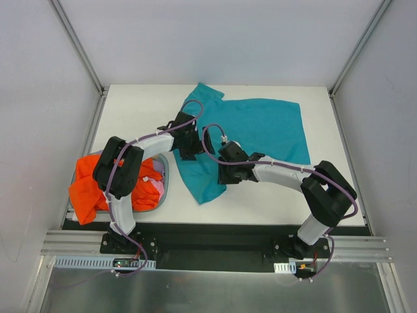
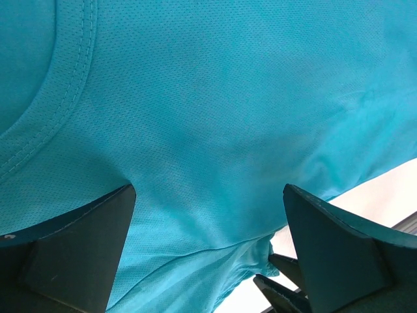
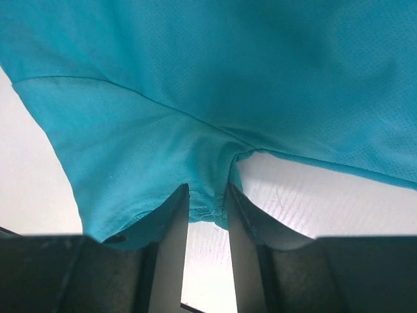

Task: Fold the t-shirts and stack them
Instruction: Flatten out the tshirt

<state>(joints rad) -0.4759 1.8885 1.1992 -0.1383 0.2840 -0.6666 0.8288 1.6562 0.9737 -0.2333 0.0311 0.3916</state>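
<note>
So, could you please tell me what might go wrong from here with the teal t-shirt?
1. The right fingers are still part open around only a small bunch of the teal t-shirt near its sleeve seam, so the cloth could slip out when pulled.
2. The left fingers stand wide open on the cloth beside the collar; closing there might gather a wrinkle and skew the fold.

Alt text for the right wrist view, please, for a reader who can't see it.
The right end effector has a bunched edge of the teal t-shirt between its two part-open fingers. The shirt fills the upper frame; white table shows beneath.
</note>
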